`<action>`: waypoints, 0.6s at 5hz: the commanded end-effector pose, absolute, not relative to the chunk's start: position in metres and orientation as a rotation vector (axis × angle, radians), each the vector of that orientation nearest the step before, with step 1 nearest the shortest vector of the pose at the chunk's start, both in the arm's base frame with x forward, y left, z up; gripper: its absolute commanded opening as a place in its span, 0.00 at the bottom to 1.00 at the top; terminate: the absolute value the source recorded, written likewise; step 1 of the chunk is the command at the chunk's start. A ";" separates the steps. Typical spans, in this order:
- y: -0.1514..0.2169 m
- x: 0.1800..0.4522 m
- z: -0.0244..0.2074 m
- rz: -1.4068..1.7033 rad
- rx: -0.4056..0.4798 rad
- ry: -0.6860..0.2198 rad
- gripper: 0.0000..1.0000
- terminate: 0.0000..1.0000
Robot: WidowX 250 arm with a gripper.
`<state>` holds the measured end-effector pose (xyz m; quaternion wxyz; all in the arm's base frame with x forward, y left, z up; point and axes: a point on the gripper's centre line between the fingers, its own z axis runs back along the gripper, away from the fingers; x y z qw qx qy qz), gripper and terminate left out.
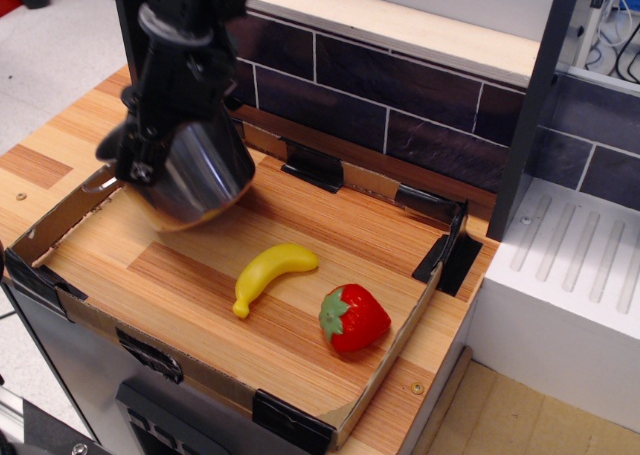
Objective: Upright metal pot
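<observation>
the tool (150, 160) grips the metal pot (197, 175), tilted above the cardboard tray (70, 212) holding banana (270, 273) and strawberry (352, 318).

A yellow toy banana (272, 273) lies on the wooden board (190, 285), near the middle. Just to its right, close but apart from it, sits a red toy strawberry (353, 318) with a green leafy cap. A low cardboard rim (382, 368) runs round the board, held at the corners by black clips (448, 256), or possibly tape. Behind stands a dark tiled wall (400, 100). To the right is a white ridged surface (575, 265).
</observation>
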<state>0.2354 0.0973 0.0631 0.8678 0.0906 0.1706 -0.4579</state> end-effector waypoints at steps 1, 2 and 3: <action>0.097 0.264 0.056 -0.907 0.325 0.243 0.00 0.00; 0.096 0.274 0.057 -0.852 0.340 0.223 1.00 0.00; 0.096 0.274 0.066 -0.850 0.277 0.219 1.00 0.00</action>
